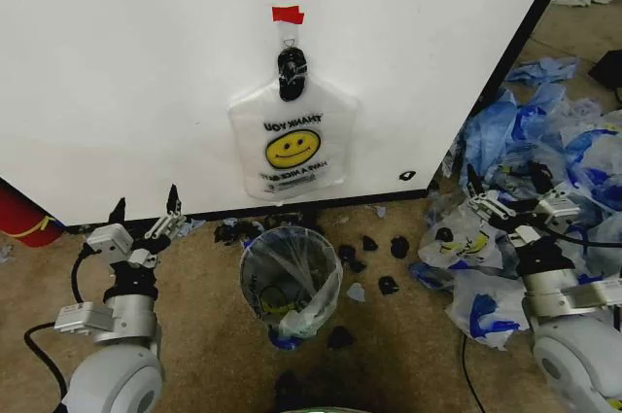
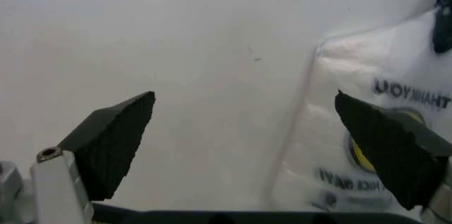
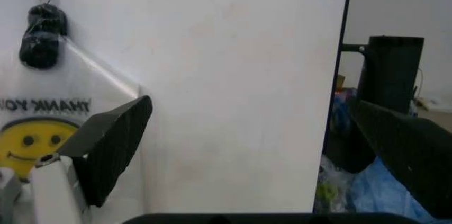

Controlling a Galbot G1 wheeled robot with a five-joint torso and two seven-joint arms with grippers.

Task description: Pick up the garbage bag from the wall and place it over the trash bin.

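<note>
Over on your left, a red cylinder [image 1: 24, 219] sits at the foot of the white wall [image 1: 146, 73]. Next to it your left gripper [image 1: 146, 207] is held low near the wall's base, jaws spread wide with nothing between them; through its wrist camera you see the two dark pads [image 2: 113, 147] framing bare wall, with the garbage bag [image 2: 385, 123] off to one side.

Moving to the middle, the garbage bag [image 1: 290, 149] hangs flat on the wall from a black clip [image 1: 291, 73] under a strip of red tape [image 1: 288, 15], smiley face and mirrored "THANK YOU" print facing you. Directly below it on the carpet stands the trash bin [image 1: 290, 282], upright, with a clear plastic liner crumpled inside. Small black scraps [image 1: 374, 258] lie scattered around it.

On your right, the right gripper [image 1: 510, 207] hovers low in front of a heap of blue-streaked plastic bags [image 1: 544, 141], fingers apart and empty. Its wrist view catches the bag's smiley and clip beside one pad [image 3: 113, 144].
</note>
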